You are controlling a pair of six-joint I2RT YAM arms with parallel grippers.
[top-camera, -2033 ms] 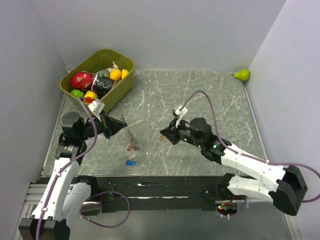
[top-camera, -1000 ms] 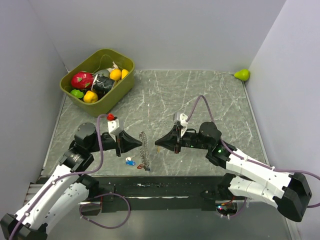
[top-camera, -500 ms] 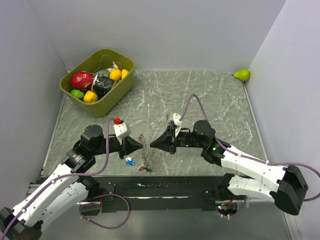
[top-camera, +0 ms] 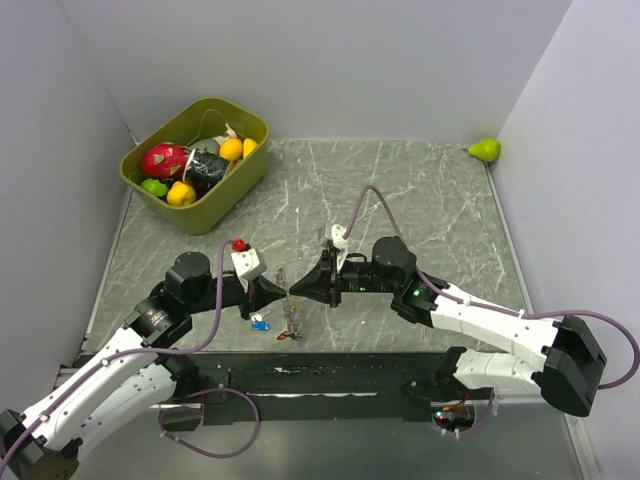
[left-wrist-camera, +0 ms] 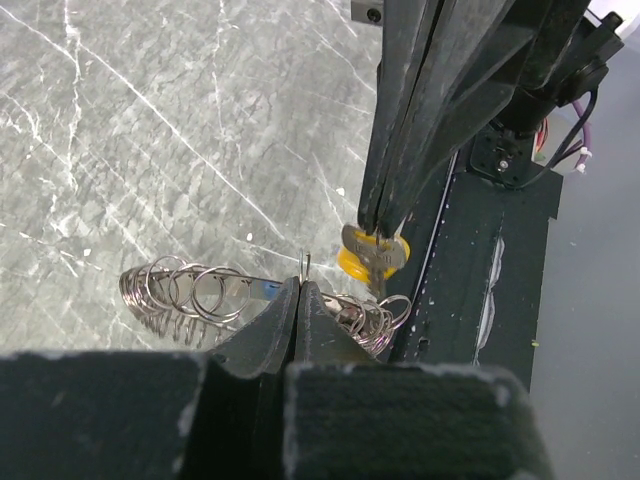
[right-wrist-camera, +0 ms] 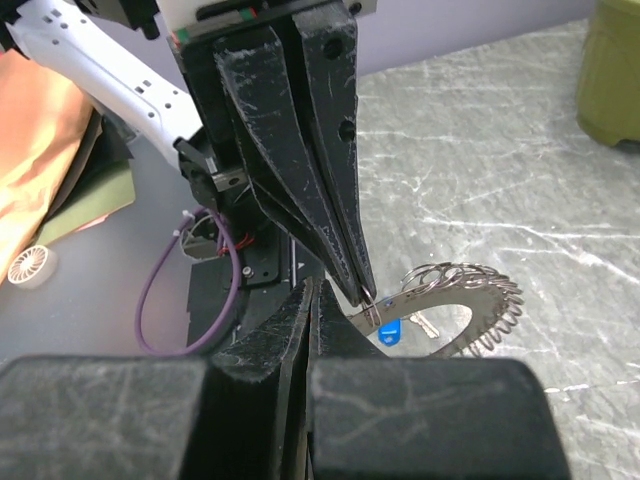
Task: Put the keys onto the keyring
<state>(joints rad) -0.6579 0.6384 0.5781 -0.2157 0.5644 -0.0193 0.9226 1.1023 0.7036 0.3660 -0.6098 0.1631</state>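
Observation:
The keyring (top-camera: 290, 312), a silvery band strung with many small wire rings, hangs between the two grippers well above the table. My left gripper (top-camera: 278, 291) is shut on one of its thin rings; the left wrist view shows the wire pinched at my fingertips (left-wrist-camera: 300, 285) and the keyring (left-wrist-camera: 180, 295) beyond. My right gripper (top-camera: 297, 290) is shut on a yellow-headed key (left-wrist-camera: 372, 255), tip to tip with the left one. In the right wrist view my right gripper (right-wrist-camera: 313, 288) hides that key, beside the keyring (right-wrist-camera: 450, 300). A blue key (top-camera: 261, 324) lies on the table and a red key (top-camera: 284, 337) hangs on the keyring.
An olive bin (top-camera: 150, 180) of fruit toys stands at the back left. A green pear toy (top-camera: 485, 149) lies in the back right corner. Grey walls close in both sides. The black base strip (top-camera: 330, 375) runs along the near edge.
The left arm swung from near the bin to the front with the keyring. The right gripper moved left toward it. The two tips now meet over the keyring.

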